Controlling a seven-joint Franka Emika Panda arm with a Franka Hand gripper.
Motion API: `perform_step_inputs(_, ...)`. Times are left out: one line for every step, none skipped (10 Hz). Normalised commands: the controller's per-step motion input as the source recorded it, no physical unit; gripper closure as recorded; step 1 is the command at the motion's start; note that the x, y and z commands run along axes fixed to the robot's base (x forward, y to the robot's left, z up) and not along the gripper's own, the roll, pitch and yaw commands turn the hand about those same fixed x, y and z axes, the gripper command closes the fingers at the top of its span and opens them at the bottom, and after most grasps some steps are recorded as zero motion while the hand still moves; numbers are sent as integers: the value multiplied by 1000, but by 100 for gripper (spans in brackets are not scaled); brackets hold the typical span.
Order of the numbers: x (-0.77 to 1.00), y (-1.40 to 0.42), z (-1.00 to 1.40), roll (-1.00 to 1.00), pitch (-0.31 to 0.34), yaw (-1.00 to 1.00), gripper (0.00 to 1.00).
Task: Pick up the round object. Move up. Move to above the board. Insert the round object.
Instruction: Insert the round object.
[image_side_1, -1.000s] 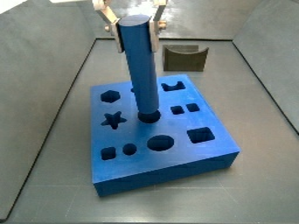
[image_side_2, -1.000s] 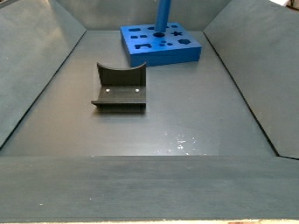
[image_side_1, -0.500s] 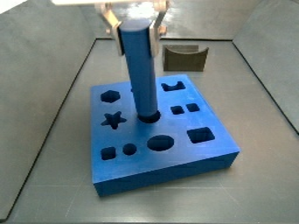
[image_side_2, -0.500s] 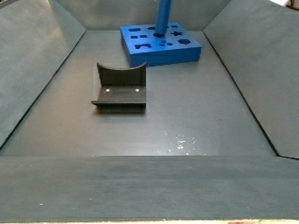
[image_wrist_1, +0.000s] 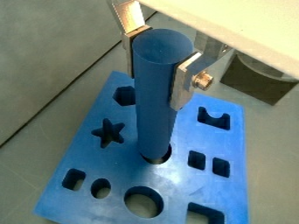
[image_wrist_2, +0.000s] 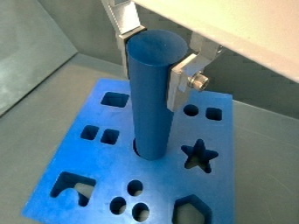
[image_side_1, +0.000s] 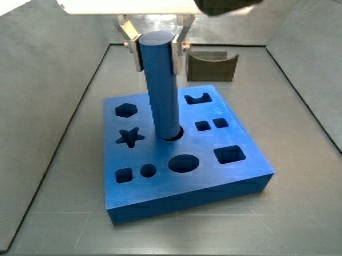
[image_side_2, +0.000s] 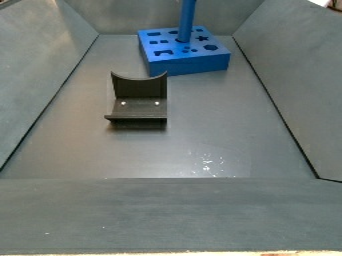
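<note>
The round object (image_wrist_1: 158, 96) is a long blue cylinder peg standing upright with its lower end just over a round hole near the middle of the board (image_wrist_1: 117, 164). It shows the same way in the wrist view (image_wrist_2: 155, 96) and both side views (image_side_1: 160, 85) (image_side_2: 189, 15). The gripper (image_wrist_1: 158, 66) stands over the board, its silver fingers (image_wrist_1: 186, 80) pressed on either side of the peg's top, shut on it. It also shows in a wrist view (image_wrist_2: 155, 66) and a side view (image_side_1: 155, 38). The board (image_side_1: 187, 200) (image_side_2: 201, 63) (image_wrist_2: 233, 166) is a thick blue slab with star, hexagon, round and square holes.
A dark olive block with a curved notch (image_side_1: 211, 66) stands behind the board near the back wall; in a side view (image_side_2: 136, 100) it lies mid-floor. It shows in a wrist view (image_wrist_1: 251, 74) too. Grey walls enclose the floor (image_side_2: 201, 140).
The gripper has moved down with the peg; the peg's top is lower and its lower end is closer to the round hole.
</note>
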Motion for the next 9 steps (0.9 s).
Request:
perform_step_inputs(397, -74, -46, 26, 94, -74, 100)
perform_step_inputs(289, -20, 0, 0, 86, -66, 100)
perform_step_inputs(251, -20, 0, 0, 86, -43, 100)
perform_step_inputs(0, 23, -137, 57, 51, -237, 100)
perform_step_inputs(0, 66, -309, 197, 91, -249, 100)
perform_step_inputs(6, 0, 6, 0, 60, 0, 100)
perform_step_inputs(0, 26, -109, 157, 97, 0, 100)
perform_step_inputs(0, 29, -151, 154, 200, -106, 100)
perform_step_inputs(0, 0, -46, 0, 0, 0, 100)
